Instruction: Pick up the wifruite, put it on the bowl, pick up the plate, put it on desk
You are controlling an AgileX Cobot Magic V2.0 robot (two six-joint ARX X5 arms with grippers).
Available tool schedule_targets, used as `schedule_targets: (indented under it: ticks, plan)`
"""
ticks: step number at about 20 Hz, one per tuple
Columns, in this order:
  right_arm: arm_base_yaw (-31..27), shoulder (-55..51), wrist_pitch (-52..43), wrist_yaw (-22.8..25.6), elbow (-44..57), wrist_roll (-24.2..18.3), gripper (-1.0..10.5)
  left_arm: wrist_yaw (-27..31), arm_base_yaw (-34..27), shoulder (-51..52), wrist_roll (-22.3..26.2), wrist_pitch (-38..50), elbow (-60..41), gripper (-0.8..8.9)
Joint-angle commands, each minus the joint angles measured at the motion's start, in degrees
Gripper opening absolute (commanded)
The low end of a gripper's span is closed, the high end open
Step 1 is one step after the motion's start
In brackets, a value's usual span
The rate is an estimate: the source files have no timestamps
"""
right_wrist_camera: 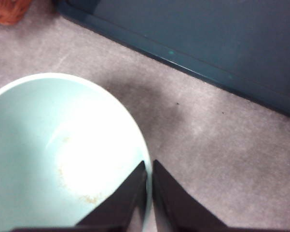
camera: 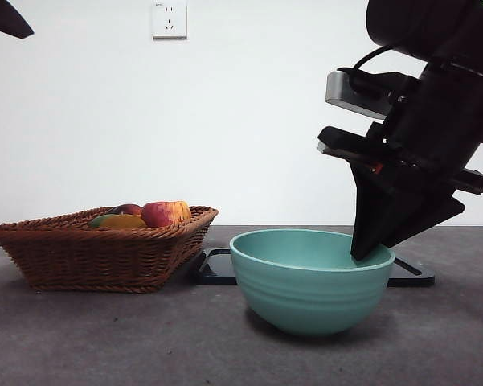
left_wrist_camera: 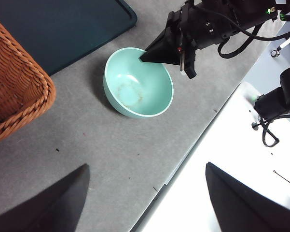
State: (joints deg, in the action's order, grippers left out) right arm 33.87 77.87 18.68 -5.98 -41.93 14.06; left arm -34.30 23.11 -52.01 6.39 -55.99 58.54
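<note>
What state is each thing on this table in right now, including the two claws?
Bowl: upright, empty inside.
Right claw: shut on the bowl's rim.
Left claw: open, holding nothing.
Basket: upright, holding fruit.
Apple: lying in the basket.
Tray: flat behind the bowl.

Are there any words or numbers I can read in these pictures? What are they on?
None can be read.
The wall socket has a tiny mark on its top left corner, too small to read.
The bowl, the basket, the dark tray and the right claw at the bowl's rim show no words.
</note>
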Motion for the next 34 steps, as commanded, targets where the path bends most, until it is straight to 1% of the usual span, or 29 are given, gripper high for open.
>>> schedule_targets:
  ticks: [1, 3, 5, 8, 10, 12, 15, 20, 25, 28, 30, 34]
  plan:
    - [0.5, 0.8, -0.5, 0.0, -0.4, 1.0, 0.1, -0.2, 0.2, -0.4, 0.6, 0.2, 0.9, 3.71]
    - [0.5, 0.8, -0.4, 0.0, -0.4, 1.0, 0.1, -0.2, 0.2, -0.4, 0.6, 0.2, 0.9, 3.71]
    - [0.6, 0.8, -0.1, 0.0, -0.4, 1.6, 0.4, -0.2, 0.2, -0.4, 0.6, 0.2, 0.9, 3.71]
    - [0.6, 0.8, 0.5, 0.0, -0.4, 1.6, 2.1, -0.2, 0.2, -0.4, 0.6, 0.2, 0.9, 3.71]
    - [0.6, 0.7, 0.7, 0.0, -0.4, 1.6, 2.7, -0.2, 0.2, -0.4, 0.6, 0.2, 0.9, 3.71]
    - [0.6, -0.1, 1.2, 0.0, -0.6, 1.6, 2.8, -0.2, 0.2, -0.4, 0.6, 0.2, 0.9, 3.71]
    - [0.6, -4.0, 3.7, 0.0, -1.4, 1.6, 2.8, -0.2, 0.2, -0.4, 0.6, 0.2, 0.9, 3.71]
    - [0.6, -15.2, 16.7, 0.0, -6.8, 0.0, 2.8, -0.2, 0.2, -0.4, 0.6, 0.2, 0.9, 3.71]
    - [0.6, -27.2, 24.3, -0.3, -9.2, -0.2, 2.8, -0.2, 0.2, -0.4, 0.6, 0.2, 0.9, 3.71]
    - [0.6, -33.0, 29.9, -2.3, -9.2, -0.2, 2.8, -0.2, 0.2, -0.4, 0.6, 0.2, 0.9, 3.71]
    - [0.6, -35.7, 33.3, -3.7, -9.2, -1.1, 2.8, -0.2, 0.2, -0.4, 0.6, 0.2, 0.9, 3.71]
    - [0.6, -39.2, 36.9, -5.8, -9.2, -1.3, 2.8, -0.2, 0.2, -0.4, 0.6, 0.2, 0.9, 3.71]
